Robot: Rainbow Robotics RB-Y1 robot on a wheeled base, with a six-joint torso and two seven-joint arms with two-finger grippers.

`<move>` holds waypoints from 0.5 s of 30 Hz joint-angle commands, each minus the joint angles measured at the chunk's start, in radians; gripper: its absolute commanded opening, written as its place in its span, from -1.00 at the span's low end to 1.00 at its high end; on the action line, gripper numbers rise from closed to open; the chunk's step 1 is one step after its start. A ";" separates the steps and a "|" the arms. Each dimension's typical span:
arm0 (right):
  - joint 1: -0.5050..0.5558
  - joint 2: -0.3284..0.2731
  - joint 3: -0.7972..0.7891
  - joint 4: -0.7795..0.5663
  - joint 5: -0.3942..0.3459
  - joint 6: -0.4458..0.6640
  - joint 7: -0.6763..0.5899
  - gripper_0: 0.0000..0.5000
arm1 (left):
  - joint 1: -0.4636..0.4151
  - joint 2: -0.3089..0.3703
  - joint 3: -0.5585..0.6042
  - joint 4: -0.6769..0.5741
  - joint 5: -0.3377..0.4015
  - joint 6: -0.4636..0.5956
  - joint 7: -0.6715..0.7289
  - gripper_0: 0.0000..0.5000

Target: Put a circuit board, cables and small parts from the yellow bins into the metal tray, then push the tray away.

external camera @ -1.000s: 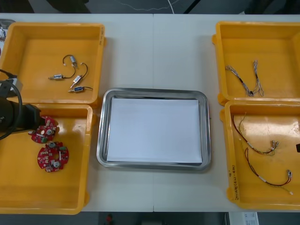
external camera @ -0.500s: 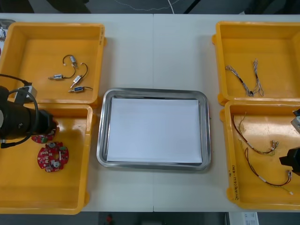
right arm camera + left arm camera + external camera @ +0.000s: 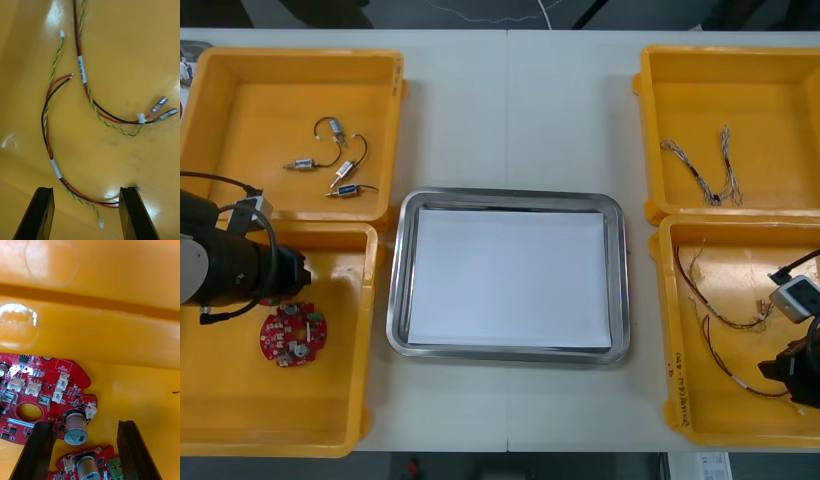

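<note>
Two round red circuit boards lie in the near left yellow bin (image 3: 240, 400). One board (image 3: 293, 336) lies in plain sight; my left arm (image 3: 230, 268) covers the other. In the left wrist view my left gripper (image 3: 86, 452) is open just above both boards, near the bin wall, with the upper board (image 3: 41, 397) reaching between its fingers. My right gripper (image 3: 85, 213) is open over the red and yellow cables (image 3: 56, 150) in the near right bin (image 3: 680, 400); one cable end lies between its fingers. The metal tray (image 3: 398, 290), white inside, sits in the middle.
The far left bin (image 3: 240, 100) holds small metal parts (image 3: 330, 165) with black leads. Twisted cables (image 3: 705, 170) lie in the far right bin (image 3: 770, 90). The right arm (image 3: 795, 360) hangs at the table's right edge. Bare table lies beyond the tray.
My left arm has slid right and toward me over the upper circuit board, hiding it. My right arm has come in from the right edge over the near right bin.
</note>
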 commanded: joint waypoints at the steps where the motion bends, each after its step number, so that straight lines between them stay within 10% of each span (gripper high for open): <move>1: 0.016 -0.083 0.101 0.035 0.000 -0.081 0.001 1.00 | 0.012 -0.007 -0.020 0.002 -0.024 -0.014 -0.103 1.00; 12: -0.017 -0.143 0.217 0.085 0.071 -0.161 -0.010 1.00 | 0.012 -0.009 -0.035 0.002 -0.040 -0.046 -0.095 0.95; 13: -0.018 -0.141 0.223 0.087 0.074 -0.161 -0.011 1.00 | 0.012 -0.007 -0.037 0.002 -0.040 -0.046 -0.095 0.59; 15: -0.027 -0.143 0.234 0.085 0.077 -0.162 -0.016 1.00 | 0.012 -0.007 -0.037 0.002 -0.040 -0.046 -0.095 -0.99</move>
